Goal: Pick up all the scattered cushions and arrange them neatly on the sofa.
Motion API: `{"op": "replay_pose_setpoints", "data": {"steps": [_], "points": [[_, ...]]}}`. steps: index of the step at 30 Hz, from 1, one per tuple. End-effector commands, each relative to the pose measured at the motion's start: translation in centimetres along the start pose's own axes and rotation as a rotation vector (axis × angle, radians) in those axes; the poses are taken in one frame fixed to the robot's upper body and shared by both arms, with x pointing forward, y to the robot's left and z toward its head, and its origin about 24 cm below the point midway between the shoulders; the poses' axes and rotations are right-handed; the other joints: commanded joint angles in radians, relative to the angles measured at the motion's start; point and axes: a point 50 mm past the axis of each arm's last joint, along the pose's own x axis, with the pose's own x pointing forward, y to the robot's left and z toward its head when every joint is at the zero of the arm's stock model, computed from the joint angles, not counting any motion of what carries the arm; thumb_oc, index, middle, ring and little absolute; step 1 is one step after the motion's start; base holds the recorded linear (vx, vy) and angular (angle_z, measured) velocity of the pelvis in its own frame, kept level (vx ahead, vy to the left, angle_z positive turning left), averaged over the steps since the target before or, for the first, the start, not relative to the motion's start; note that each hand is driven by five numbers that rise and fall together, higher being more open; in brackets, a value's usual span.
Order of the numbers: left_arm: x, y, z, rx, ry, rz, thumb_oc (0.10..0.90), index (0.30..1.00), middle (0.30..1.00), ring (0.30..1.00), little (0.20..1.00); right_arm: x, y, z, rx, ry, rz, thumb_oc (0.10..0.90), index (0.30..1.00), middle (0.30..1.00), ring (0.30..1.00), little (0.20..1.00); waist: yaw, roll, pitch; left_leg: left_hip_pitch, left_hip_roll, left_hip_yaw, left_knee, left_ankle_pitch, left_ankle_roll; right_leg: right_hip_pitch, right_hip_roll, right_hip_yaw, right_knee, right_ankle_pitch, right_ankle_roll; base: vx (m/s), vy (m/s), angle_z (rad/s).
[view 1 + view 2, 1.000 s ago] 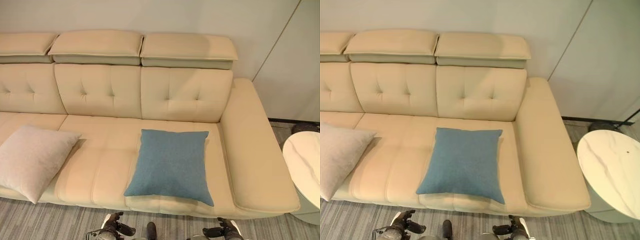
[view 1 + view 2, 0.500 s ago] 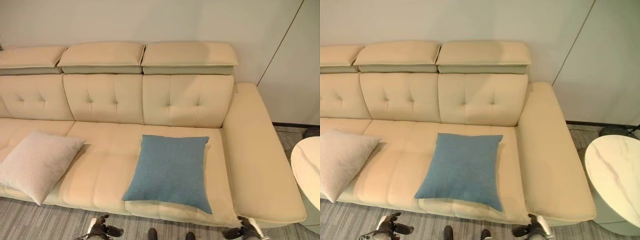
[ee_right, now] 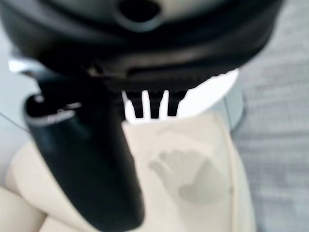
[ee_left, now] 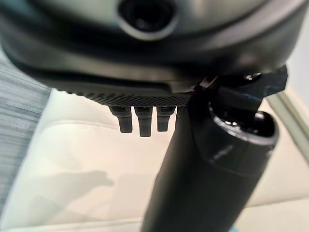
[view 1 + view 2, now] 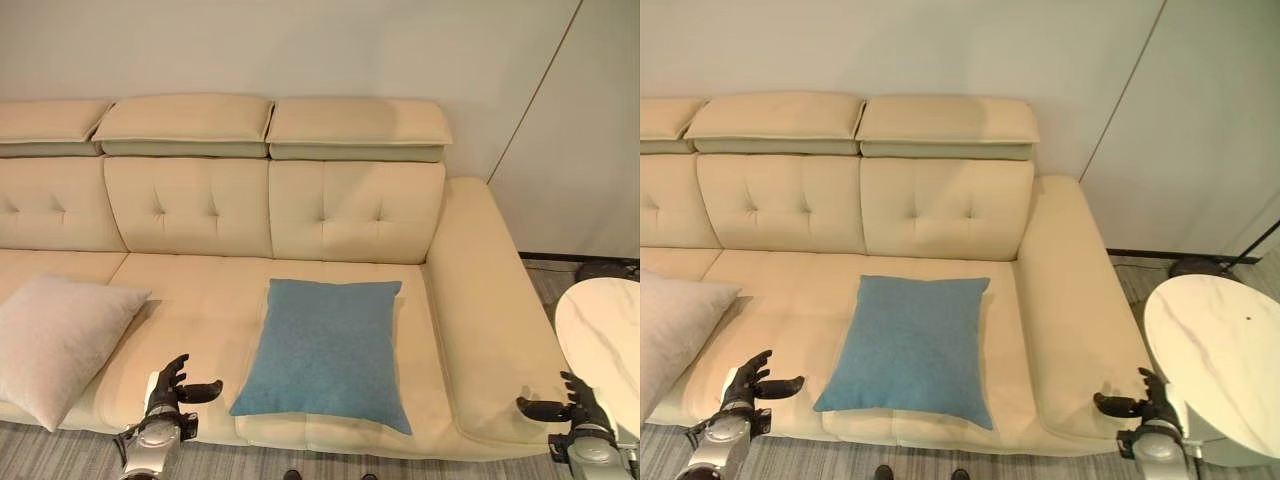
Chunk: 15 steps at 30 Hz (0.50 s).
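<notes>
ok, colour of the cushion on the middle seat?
Blue cushion, plain; clearest in the left eye view.

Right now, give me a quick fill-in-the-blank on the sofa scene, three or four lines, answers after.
1. The cushion lying flat on the sofa seat between the two hands is ____ in colour.
2. The pale cushion lies toward the robot's ____ side of the seat.
3. The left hand has its fingers ____ and holds nothing.
4. The right hand is at the front end of the sofa's ____, next to the white round table.

Answers: blue; left; open; armrest
</notes>
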Motion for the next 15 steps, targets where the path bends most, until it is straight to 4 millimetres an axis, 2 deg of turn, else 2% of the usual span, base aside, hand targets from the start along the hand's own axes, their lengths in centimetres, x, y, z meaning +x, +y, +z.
{"op": "replay_pose_setpoints", "data": {"steps": [1, 8, 11, 12, 15], "points": [[1.2, 1.1, 6.3, -0.12, -0.232, 0.09, 0.8, 0.9, 0.9, 0.9, 0.9, 0.7, 0.7, 6.3, 0.179, -0.23, -0.035, 0.8, 0.9, 0.9, 0.9, 0.9, 0.004, -0.054, 0.009, 0.027, -0.053, -0.003, 0.001, -0.142, 0.012, 0.067, -0.054, 0.01, -0.018, -0.075, 0.069, 0.04, 0.011, -0.06], [1.1, -2.2, 11.0, -0.191, -0.368, 0.006, 0.8, 0.9, 0.9, 0.9, 0.9, 0.1, 6.0, 9.7, 0.43, -0.26, 0.099, 0.8, 0.9, 0.9, 0.9, 0.9, 0.011, -0.052, 0.047, -0.029, -0.053, -0.002, 0.009, -0.134, 0.012, 0.009, -0.051, 0.02, -0.015, -0.067, 0.067, -0.02, 0.009, -0.01], [0.9, -3.6, 12.9, -0.26, -0.412, -0.019, 0.8, 0.9, 0.9, 0.9, 0.9, -0.5, 8.0, 11.6, 0.58, -0.271, 0.155, 0.8, 0.9, 0.9, 0.9, 0.9, 0.012, -0.053, 0.077, -0.1, -0.052, -0.003, 0.034, -0.126, 0.011, -0.062, -0.053, 0.025, 0.004, -0.059, 0.065, -0.12, 0.01, -0.09], [0.9, -3.6, 12.9, -0.26, -0.412, -0.019, 0.8, 0.9, 0.9, 0.9, 0.9, -0.5, 8.0, 11.6, 0.58, -0.271, 0.155, 0.8, 0.9, 0.9, 0.9, 0.9, 0.012, -0.053, 0.076, -0.101, -0.052, -0.003, 0.034, -0.126, 0.011, -0.063, -0.053, 0.025, 0.004, -0.059, 0.065, -0.12, 0.013, -0.13], [0.5, -5.7, 15.6, -0.341, -0.47, -0.074, 0.8, 0.9, 0.9, 0.9, 0.9, -1.6, 10.8, 14.5, 0.758, -0.293, 0.246, 0.8, 0.9, 0.9, 0.9, 0.9, 0.012, -0.056, 0.121, -0.214, -0.054, -0.007, 0.078, -0.112, 0.011, -0.167, -0.057, 0.033, 0.034, -0.04, 0.056, -0.17, 0.019, -0.03]]}}
